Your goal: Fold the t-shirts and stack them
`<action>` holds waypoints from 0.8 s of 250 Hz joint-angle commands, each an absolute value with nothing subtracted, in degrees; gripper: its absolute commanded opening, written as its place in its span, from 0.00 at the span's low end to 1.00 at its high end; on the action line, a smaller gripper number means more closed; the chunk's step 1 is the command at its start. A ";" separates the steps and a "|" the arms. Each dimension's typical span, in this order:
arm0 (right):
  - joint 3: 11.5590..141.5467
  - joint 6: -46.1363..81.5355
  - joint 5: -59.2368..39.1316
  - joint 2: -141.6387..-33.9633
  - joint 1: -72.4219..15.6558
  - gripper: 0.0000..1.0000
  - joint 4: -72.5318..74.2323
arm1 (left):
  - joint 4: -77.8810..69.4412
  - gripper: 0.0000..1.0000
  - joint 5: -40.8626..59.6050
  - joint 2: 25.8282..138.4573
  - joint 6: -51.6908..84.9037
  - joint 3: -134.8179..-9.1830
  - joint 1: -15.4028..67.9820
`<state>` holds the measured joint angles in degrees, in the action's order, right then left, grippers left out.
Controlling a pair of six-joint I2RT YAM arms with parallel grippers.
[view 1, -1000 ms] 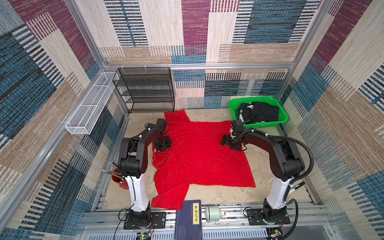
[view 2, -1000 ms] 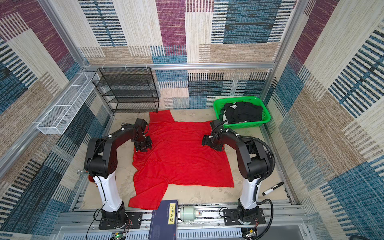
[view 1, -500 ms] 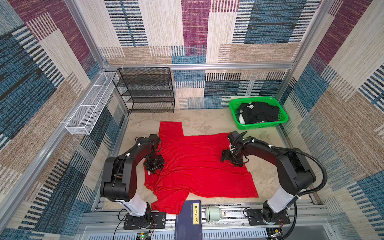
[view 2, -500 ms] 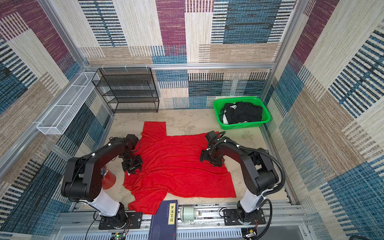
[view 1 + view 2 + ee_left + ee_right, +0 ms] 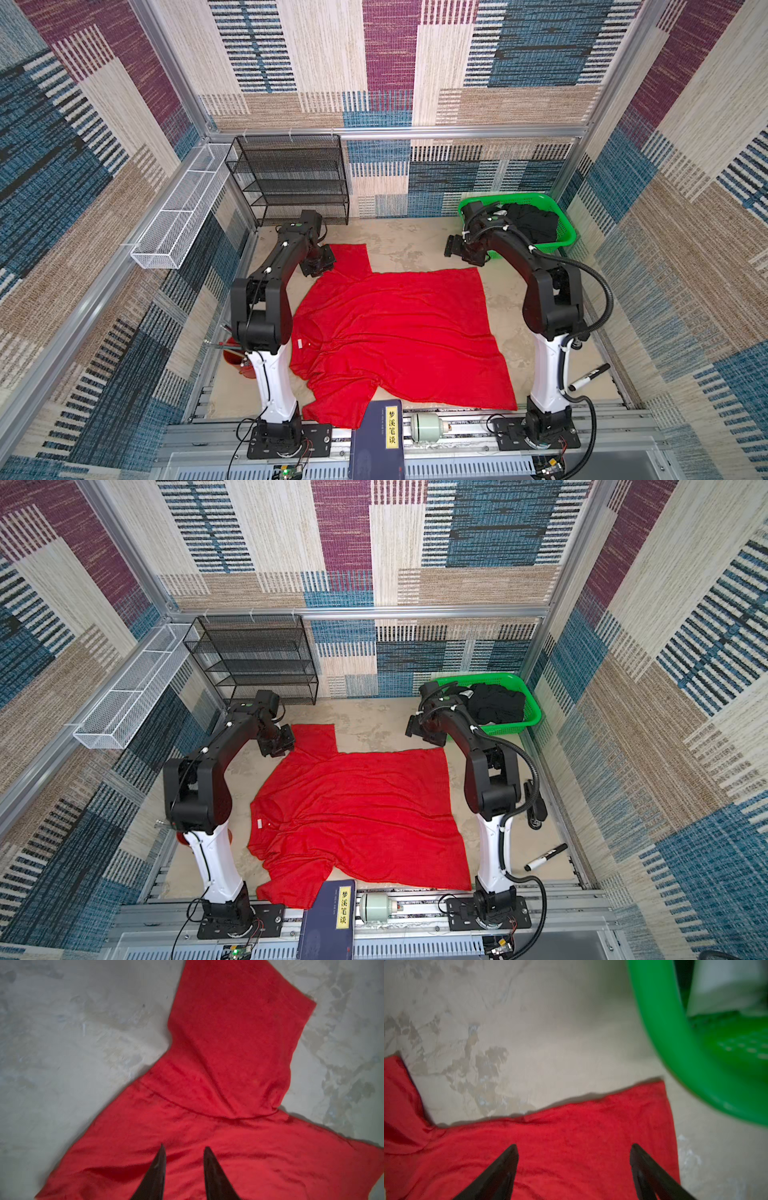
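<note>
The red t-shirt (image 5: 395, 332) lies spread on the table in both top views, with its white neck tag (image 5: 299, 343) on the left and one sleeve (image 5: 239, 1028) pointing to the far side. My left gripper (image 5: 320, 262) hovers by that sleeve's base. Its jaws (image 5: 185, 1147) stand a little apart, with only cloth below them. My right gripper (image 5: 459, 249) hangs over the shirt's far right corner (image 5: 654, 1101), wide open (image 5: 574, 1145) and empty. The black t-shirts (image 5: 528, 222) lie heaped in the green basket (image 5: 567, 232).
A black wire rack (image 5: 291, 183) stands at the far left and a white wire tray (image 5: 183, 208) hangs on the left wall. A dark blue book (image 5: 378, 436) overlaps the shirt's near edge. A marker (image 5: 588, 376) lies at the near right. A red cup (image 5: 239, 361) stands behind the left arm.
The shirt has slid toward the near edge, drawn by both grippers. Both grippers have since come off the cloth and swung back to the far side.
</note>
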<state>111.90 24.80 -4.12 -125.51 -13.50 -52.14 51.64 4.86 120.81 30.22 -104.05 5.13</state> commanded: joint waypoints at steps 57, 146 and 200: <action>111.94 23.01 -5.03 -127.67 -13.71 0.85 -53.35 | 46.08 0.32 8.19 122.39 35.72 -93.24 4.75; 103.79 22.67 -5.91 -122.34 -13.80 0.86 -52.70 | 48.42 0.34 4.95 110.45 36.44 -76.60 2.16; 99.50 23.47 -3.81 -119.06 -13.75 0.86 -51.24 | 48.93 0.36 4.92 106.63 30.09 -82.38 1.68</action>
<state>99.53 22.92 -5.37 -119.42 -13.65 -52.82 48.42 6.17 106.94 34.28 -77.52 1.89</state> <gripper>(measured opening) 0.858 0.358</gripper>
